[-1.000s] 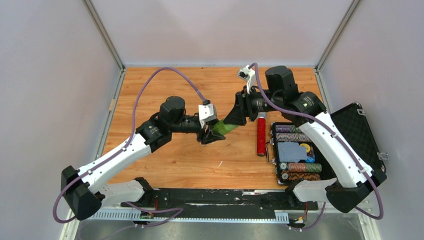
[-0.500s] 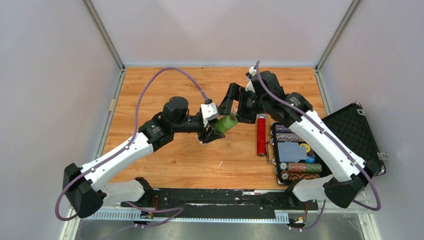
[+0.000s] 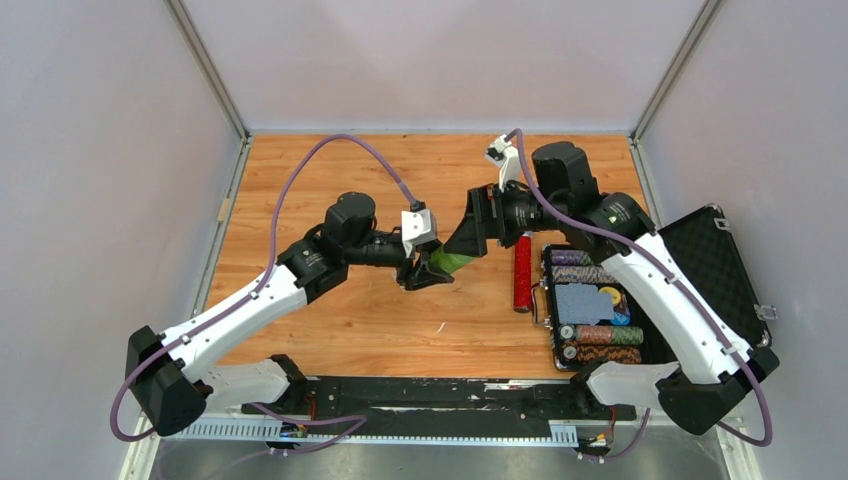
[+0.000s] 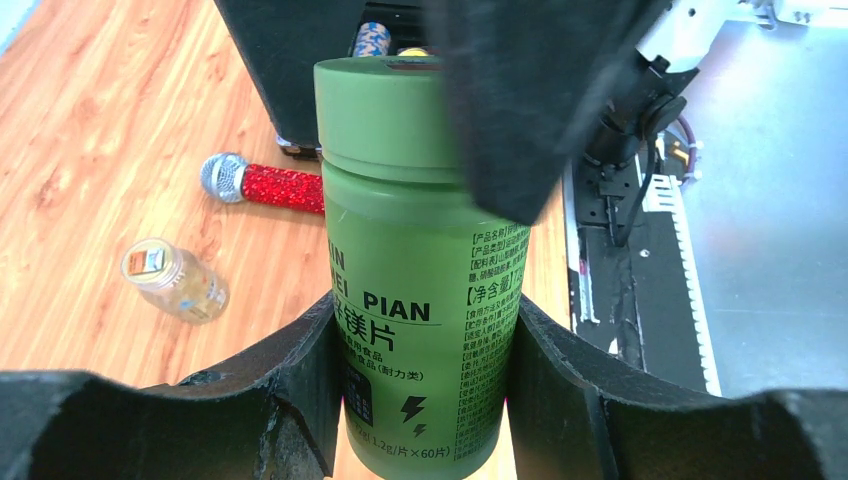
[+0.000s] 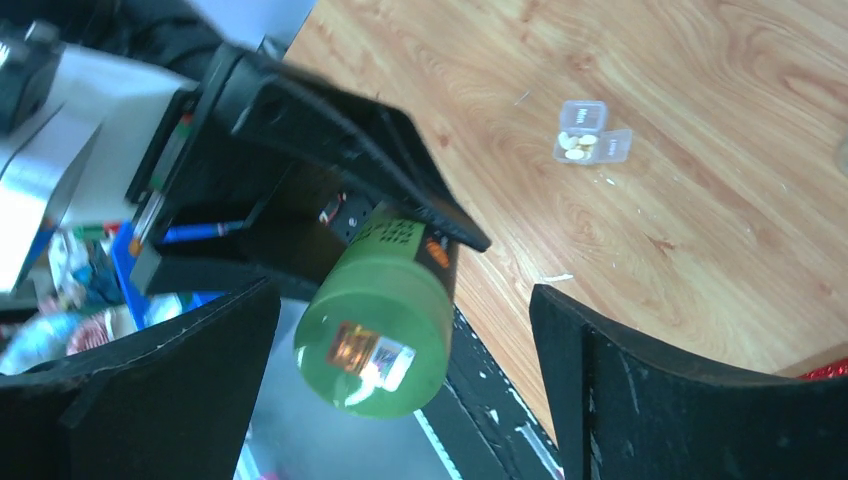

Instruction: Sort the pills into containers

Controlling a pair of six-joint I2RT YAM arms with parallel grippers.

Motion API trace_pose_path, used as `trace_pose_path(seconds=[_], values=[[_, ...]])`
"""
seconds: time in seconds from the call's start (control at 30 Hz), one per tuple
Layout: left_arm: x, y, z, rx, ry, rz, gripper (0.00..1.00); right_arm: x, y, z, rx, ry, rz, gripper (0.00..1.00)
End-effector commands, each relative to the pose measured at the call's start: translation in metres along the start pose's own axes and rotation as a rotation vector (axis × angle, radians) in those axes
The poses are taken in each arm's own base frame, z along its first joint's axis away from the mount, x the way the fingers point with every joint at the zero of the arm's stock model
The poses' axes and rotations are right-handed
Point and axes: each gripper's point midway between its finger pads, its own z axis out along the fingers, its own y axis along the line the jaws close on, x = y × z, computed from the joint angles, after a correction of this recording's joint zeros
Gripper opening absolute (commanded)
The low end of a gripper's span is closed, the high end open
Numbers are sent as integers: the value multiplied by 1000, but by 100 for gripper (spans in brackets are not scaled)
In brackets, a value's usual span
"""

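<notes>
Two grippers are meeting above the wooden table [image 3: 330,180]. The left gripper [image 3: 427,269] is clamping the lower body of the green bottle [image 4: 420,250], with a finger pressing each side. The right gripper [image 5: 402,295] is facing the bottle's cap, its jaws standing wide apart and clear of it. Farther off, the tiny transparent box [image 5: 593,145], holding pale pills [image 5: 574,147], is lying on the table, well apart from the bottle.

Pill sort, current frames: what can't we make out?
Right wrist: pills in clear box too small to count.
Top view: clear box not visible, probably under an arm; green bottle mostly covered by left tool and right tool.
Left wrist: small jar label too small to read; bottle base cut off by bottom edge.
</notes>
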Motion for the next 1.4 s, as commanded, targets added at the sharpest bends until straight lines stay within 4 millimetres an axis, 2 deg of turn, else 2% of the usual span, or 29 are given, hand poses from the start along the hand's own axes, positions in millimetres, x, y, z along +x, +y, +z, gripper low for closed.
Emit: trace_pose_path(seconds=[0.0, 0.13, 0.2, 0.27, 0.33, 0.43, 0.47, 0.53, 0.67, 0.7, 0.83, 0.87, 0.9, 0.97, 1.07, 1.17, 1.23, 1.37], values=[[-20, -13, -2, 70, -50, 43, 0, 11, 21, -15, -136, 45, -216, 97], [-19, -16, -2, 90, -40, 38, 0, 14, 17, -12, -130, 72, -221, 92], [-18, -15, -2, 92, -36, 36, 0, 13, 15, -9, -118, 75, -202, 82], [-18, -14, -1, 85, -36, 37, 0, 10, 13, -5, -99, 75, -158, 61], [-18, -8, 0, 57, -35, 36, 0, 6, 9, 1, -71, 68, -81, 45], [-13, -2, 1, 30, -27, 42, 0, 2, 2, 21, -3, 38, 144, 3], [-10, 1, 2, 12, -23, 42, 0, 3, -2, 27, 36, 32, 228, 0], [-3, 8, 4, -22, -10, 48, 0, 7, -15, 36, 152, 15, 445, 0], [7, 23, 6, -97, 5, 46, 0, 1, -35, 35, 272, -100, 662, 0], [7, 25, 7, -107, 2, 48, 0, -3, -36, 33, 279, -124, 679, 1], [15, 31, 9, -130, 16, 38, 0, -16, -26, 27, 237, -145, 610, 73], [17, 32, 9, -131, 21, 38, 0, -18, -26, 25, 235, -149, 578, 87], [18, 32, 9, -134, 22, 39, 0, -19, -26, 21, 228, -151, 535, 94], [22, 32, 10, -131, 30, 33, 0, -18, -25, 15, 207, -144, 429, 100], [24, 28, 10, -116, 35, 28, 0, -18, -15, 4, 104, -108, 213, 100], [22, 19, 10, -69, 27, 30, 0, 4, -2, -5, -32, -19, -83, 100], [21, 13, 9, -40, 21, 30, 0, 19, 0, -10, -72, 34, -171, 100], [15, 2, 8, 14, 4, 37, 0, 27, -4, -12, -77, 74, -236, 98]])
